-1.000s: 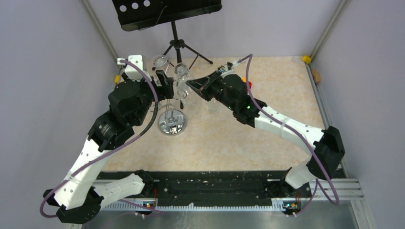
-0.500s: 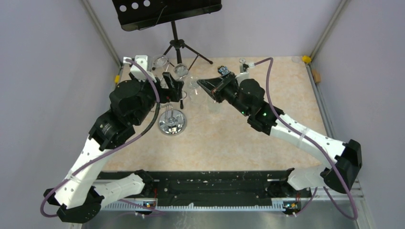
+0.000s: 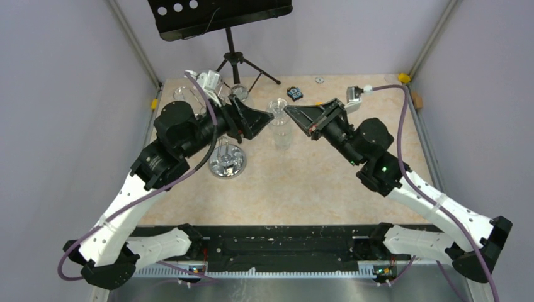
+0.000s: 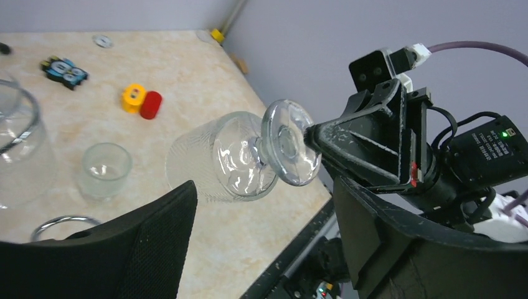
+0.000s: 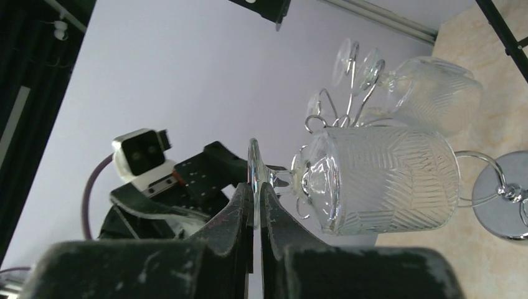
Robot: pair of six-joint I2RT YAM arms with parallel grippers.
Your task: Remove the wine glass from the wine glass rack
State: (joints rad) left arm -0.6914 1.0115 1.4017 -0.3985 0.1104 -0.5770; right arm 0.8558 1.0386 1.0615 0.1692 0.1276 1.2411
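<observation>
Top view: left gripper (image 3: 261, 121) has its jaws spread wide and holds nothing, pointing right toward the wine glass (image 3: 277, 113). Right gripper (image 3: 291, 112) comes in from the right, pinched tight on the glass's foot. The glass is in the air upside down between the two grippers, off the wine glass rack (image 3: 227, 160) and just to its right, above the table (image 3: 327, 182). A tumbler (image 3: 283, 139) stands on the table close under it. A hanging glass (image 3: 238, 93) sits at the rack top, with the music stand (image 3: 233, 56) at the back and a toy car (image 3: 295, 93) near the far edge. Left wrist view: own fingers (image 4: 155, 249) sit far apart at the frame's lower corners, with nothing gripped. The wine glass hangs upside down ahead, foot toward the right gripper, whose tips clamp the foot. The tumbler is upright on the table. A yellow piece (image 4: 132, 98) and a red piece (image 4: 150, 104) lie touching, side by side. Right wrist view: fingers (image 5: 236, 212) are closed together on the thin edge of the foot disc. The patterned bowl points down toward the table. The rack's looped wires and the hanging glass are behind it, and the round base is at the right edge. The bowl overlaps the wires here, so contact cannot be told from this view.
</observation>
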